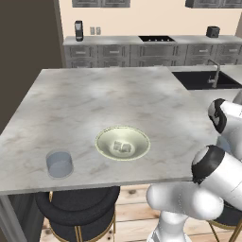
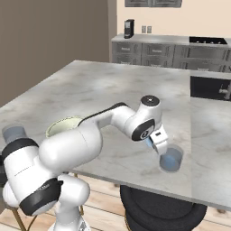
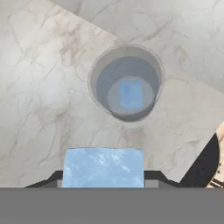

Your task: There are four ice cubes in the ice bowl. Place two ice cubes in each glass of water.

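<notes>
Gripping a pale blue ice cube (image 3: 103, 167), the end effector (image 2: 159, 145) hangs just above the right glass of water (image 2: 171, 159), one cube (image 3: 131, 94) already inside; ice bowl (image 1: 123, 142) sits left on the worktop (image 1: 104, 94).

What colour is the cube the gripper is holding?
Light blue ice cube, translucent, clearest in the hand view.

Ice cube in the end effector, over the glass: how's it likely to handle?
The small translucent pale-blue ice cube looks smooth and glossy, so probably slippery in the end effector. Tiny beside the short clear glass tumbler, so likely light. Flat faces: it should slide, not roll.
</notes>
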